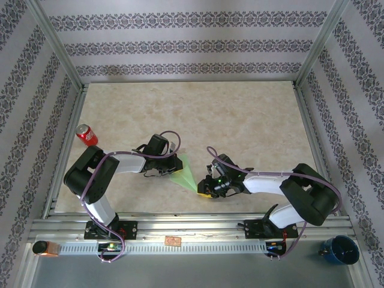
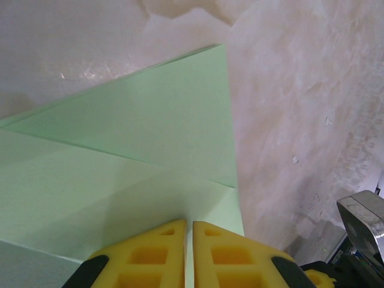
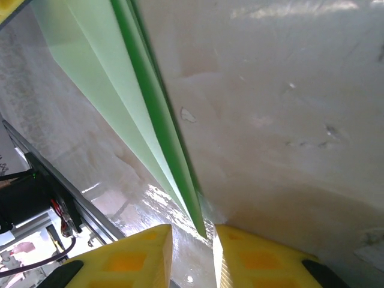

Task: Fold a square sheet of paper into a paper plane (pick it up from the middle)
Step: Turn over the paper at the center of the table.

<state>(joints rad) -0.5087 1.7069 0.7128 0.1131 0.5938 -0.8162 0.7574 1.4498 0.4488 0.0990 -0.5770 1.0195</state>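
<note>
The paper plane (image 2: 132,138) is thin, smooth, matt light-green paper with sharp creases. The table top (image 1: 252,114) looks like smooth, faintly glossy marble. The left gripper (image 2: 187,240) has matt yellow plastic fingers. At nine o'clock, the soda can (image 1: 87,134) is glossy red metal.

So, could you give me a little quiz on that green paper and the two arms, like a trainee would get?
1. Pick one: the folded paper held between the two arms is A) pink, B) light green, C) white.
2. True or false: the left gripper is shut on an edge of the paper.
3. In a few words: which part of the paper lies between the parted fingers of the right gripper?

Key
1. B.
2. False. Its yellow fingers are slightly apart, over the face of the sheet.
3. Its narrow pointed tip.
</note>
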